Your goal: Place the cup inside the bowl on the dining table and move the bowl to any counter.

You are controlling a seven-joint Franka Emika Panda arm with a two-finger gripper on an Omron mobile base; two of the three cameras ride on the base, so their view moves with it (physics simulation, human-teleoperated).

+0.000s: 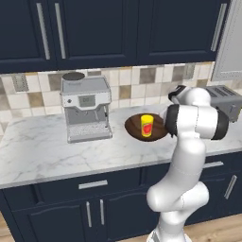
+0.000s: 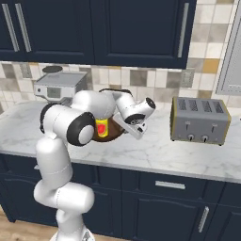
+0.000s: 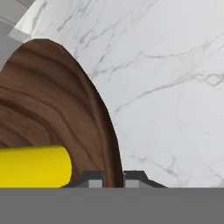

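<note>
Cup (image 1: 147,125) stood inside bowl (image 1: 146,127) | bowl was over the counter worktop (image 1: 42,151) | my jaws were clamped on its rim | left: release, I judged.

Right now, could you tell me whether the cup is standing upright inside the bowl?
Yes. The cup stands upright inside the bowl, its open top up and its base within the rim.

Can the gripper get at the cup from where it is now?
Probably not directly: the gripper is clamped on the bowl rim, and the cup stands inside. It must release first.
</note>
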